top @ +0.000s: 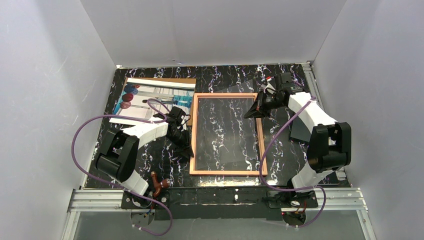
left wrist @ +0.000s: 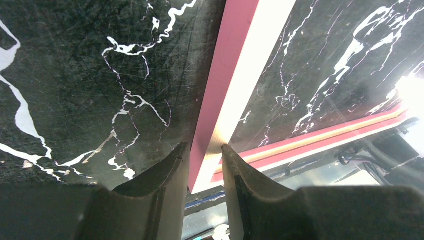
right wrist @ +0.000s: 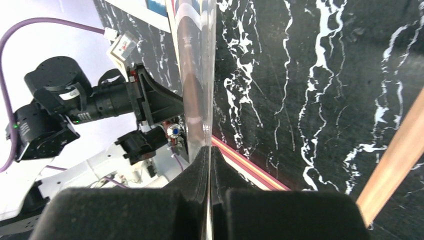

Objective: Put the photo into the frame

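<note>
Left fingers (left wrist: pixel 170 170) are clamped across the left rail of the frame (left wrist: pixel 240 60), steadying it flat on the counter (top: pixel 150 165). Right fingers (right wrist: pixel 196 172) are pressed together on the edge of the clear pane (right wrist: pixel 197 75), held tilted over the frame's far right corner.

The photo (top: pixel 150 97) lies face up on the backing board (top: pixel 182 81), far left, just beside the frame — not yet loaded.

Step judged: pane handling. The next move calls for seating the pane square, then fetching the photo.

Left arm sits low and angled inward; right arm is stretched far, wrist turned inward.
</note>
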Action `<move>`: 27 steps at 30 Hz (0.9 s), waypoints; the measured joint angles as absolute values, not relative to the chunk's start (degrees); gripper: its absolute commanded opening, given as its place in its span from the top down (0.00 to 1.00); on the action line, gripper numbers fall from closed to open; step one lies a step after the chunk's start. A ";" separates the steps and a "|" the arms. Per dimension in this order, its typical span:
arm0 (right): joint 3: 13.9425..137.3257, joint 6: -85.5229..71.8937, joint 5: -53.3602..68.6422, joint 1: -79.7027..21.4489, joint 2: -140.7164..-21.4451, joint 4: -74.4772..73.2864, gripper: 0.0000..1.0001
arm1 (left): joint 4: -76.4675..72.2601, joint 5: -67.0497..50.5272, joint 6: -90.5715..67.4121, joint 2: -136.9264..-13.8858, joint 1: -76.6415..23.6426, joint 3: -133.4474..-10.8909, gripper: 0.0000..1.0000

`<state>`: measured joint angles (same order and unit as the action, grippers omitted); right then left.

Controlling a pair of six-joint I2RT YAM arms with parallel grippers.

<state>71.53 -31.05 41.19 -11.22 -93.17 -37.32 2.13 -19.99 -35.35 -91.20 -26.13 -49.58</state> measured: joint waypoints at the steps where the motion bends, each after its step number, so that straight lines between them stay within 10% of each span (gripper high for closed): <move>1: 71.99 -30.33 40.53 -11.22 -93.45 -37.89 0.99 | 2.13 -20.01 -35.33 -91.20 -26.15 -49.58 0.71; 27: 73.65 -22.39 36.86 -12.14 -98.02 -39.64 0.89 | 2.39 -19.99 -34.89 -91.85 -26.83 -50.15 0.72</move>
